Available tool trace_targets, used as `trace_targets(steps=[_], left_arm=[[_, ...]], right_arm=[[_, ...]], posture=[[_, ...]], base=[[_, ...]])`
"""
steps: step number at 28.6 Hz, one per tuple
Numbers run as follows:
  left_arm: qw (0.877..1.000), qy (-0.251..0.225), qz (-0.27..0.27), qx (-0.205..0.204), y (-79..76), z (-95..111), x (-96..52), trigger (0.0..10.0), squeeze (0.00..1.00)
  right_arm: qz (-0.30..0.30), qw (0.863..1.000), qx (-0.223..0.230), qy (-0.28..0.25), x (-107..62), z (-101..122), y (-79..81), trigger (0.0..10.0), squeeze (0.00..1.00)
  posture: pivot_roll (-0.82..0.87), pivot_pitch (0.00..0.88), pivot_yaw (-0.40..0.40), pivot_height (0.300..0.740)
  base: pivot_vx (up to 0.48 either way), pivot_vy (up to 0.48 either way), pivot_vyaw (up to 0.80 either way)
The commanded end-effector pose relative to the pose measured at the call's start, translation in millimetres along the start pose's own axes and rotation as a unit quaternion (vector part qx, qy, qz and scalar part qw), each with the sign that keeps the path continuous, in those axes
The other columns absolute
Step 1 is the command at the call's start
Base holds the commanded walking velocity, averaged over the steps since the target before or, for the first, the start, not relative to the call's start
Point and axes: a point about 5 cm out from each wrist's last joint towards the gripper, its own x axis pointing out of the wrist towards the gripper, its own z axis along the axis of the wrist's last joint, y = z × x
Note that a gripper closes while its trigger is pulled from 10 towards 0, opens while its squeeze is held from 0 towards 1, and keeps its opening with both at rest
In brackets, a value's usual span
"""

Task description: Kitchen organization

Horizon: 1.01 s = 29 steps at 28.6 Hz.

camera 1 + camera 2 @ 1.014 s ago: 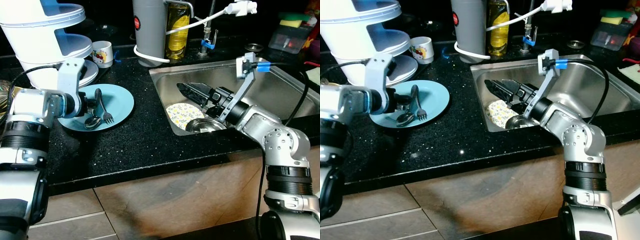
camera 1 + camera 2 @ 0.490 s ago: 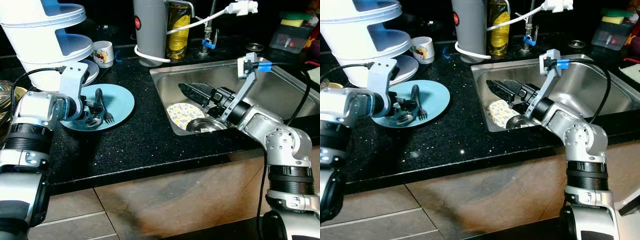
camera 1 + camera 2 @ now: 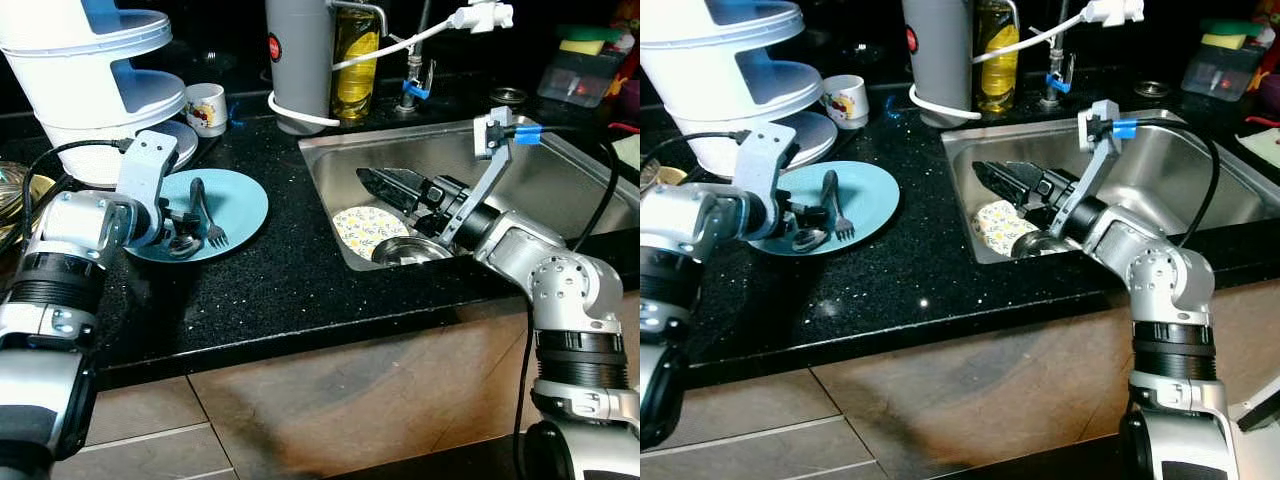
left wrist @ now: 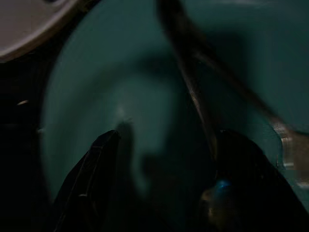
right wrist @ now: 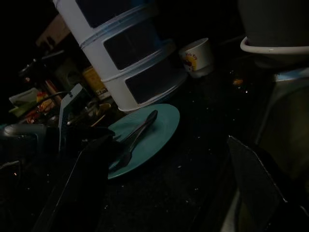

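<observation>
Left gripper (image 4: 164,183), fingers (image 4: 91,169) spread, sits over the blue plate (image 3: 240,195). Between them lies the spoon (image 3: 207,215), handle pointing away, bowl nearest. Right gripper (image 3: 385,185), fingers parted, hangs above the sink (image 3: 560,170).

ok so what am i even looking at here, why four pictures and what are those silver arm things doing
It is a humanoid robot standing at a black kitchen counter. Two pictures come from cameras in its head, looking down; the other two, darker, come from cameras on its wrists.

The silver arms are its own. The left end effector has two black fingers, spread open low over a teal plate, right by the fork and spoon lying on it. It does not seem to hold anything yet. The right end effector hangs open over the steel sink, above a patterned plate and a metal bowl.

Behind stand a white tiered rack, a mug, a grey canister and an oil bottle.
</observation>
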Motion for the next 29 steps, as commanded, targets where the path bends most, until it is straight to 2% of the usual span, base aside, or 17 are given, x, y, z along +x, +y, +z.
trace_targets(steps=[1,4,5,7,8,9,10,11,12,22,26,29], left_arm=[[0.998,0.049,0.030,0.007,11.7,-22.0,4.1,10.0,0.00],[0.998,0.049,0.039,0.009,17.2,-22.1,3.0,10.0,0.00],[0.998,0.048,0.042,0.011,19.2,-21.8,2.4,9.4,0.00],[0.998,0.047,0.044,0.013,20.9,-21.4,1.9,9.3,0.00],[0.998,0.045,0.045,0.016,22.9,-20.6,1.7,4.9,0.00],[0.998,0.045,0.045,0.016,22.9,-20.6,1.7,4.9,0.00],[0.998,0.042,0.040,0.015,22.2,-19.9,2.3,3.0,0.00],[0.998,0.042,0.040,0.015,22.2,-19.9,2.3,3.0,0.00],[0.999,0.041,0.033,0.009,20.4,-19.8,2.8,0.0,0.00],[0.999,0.038,0.002,-0.007,7.6,-24.1,9.4,0.0,0.00],[0.999,0.033,0.005,-0.010,8.2,-20.1,10.0,0.0,0.00],[1.000,0.012,0.021,-0.018,13.5,-12.2,7.4,0.0,0.00]], right_arm=[[0.007,1.000,0.010,-0.011,0.7,4.8,2.2,10.0,0.00],[0.007,1.000,0.011,-0.012,0.7,5.5,2.3,10.0,0.00],[0.006,1.000,0.011,-0.012,0.8,5.9,2.2,10.0,0.00],[0.006,1.000,0.011,-0.013,0.8,6.2,2.1,10.0,0.00],[0.005,1.000,0.012,-0.014,0.9,6.6,1.6,10.0,0.00],[0.005,1.000,0.012,-0.014,0.9,6.6,1.6,10.0,0.00],[0.004,1.000,0.012,-0.015,0.9,6.8,1.3,10.0,0.00],[0.004,1.000,0.012,-0.015,0.9,6.8,1.3,10.0,0.00],[0.004,1.000,0.012,-0.015,0.8,6.7,1.3,10.0,0.00],[-0.002,1.000,0.010,-0.013,-1.2,5.3,1.1,10.0,0.00],[-0.004,1.000,0.010,-0.015,-0.7,7.0,-0.7,10.0,0.00],[-0.004,1.000,0.011,-0.019,1.3,8.9,-0.6,10.0,0.00]], posture=[[0.03,0.185,0.044,0.740],[0.03,0.183,0.047,0.740],[0.03,0.183,0.047,0.740],[0.03,0.183,0.047,0.740],[0.03,0.179,0.049,0.740],[0.03,0.179,0.049,0.740],[0.03,0.177,0.050,0.740],[0.03,0.177,0.050,0.740],[0.03,0.177,0.050,0.740],[0.02,0.159,0.051,0.740],[0.03,0.163,0.045,0.740],[0.03,0.163,0.045,0.740]], base=[[0.000,0.000,0.00],[0.000,0.000,0.00],[0.000,0.000,0.00],[0.000,0.000,0.00],[0.000,0.000,0.00],[0.000,0.000,0.00],[0.000,0.000,0.00],[0.000,0.000,0.00],[0.000,0.000,0.00],[0.000,0.000,0.00],[0.000,0.000,0.00],[0.000,0.000,0.00]])
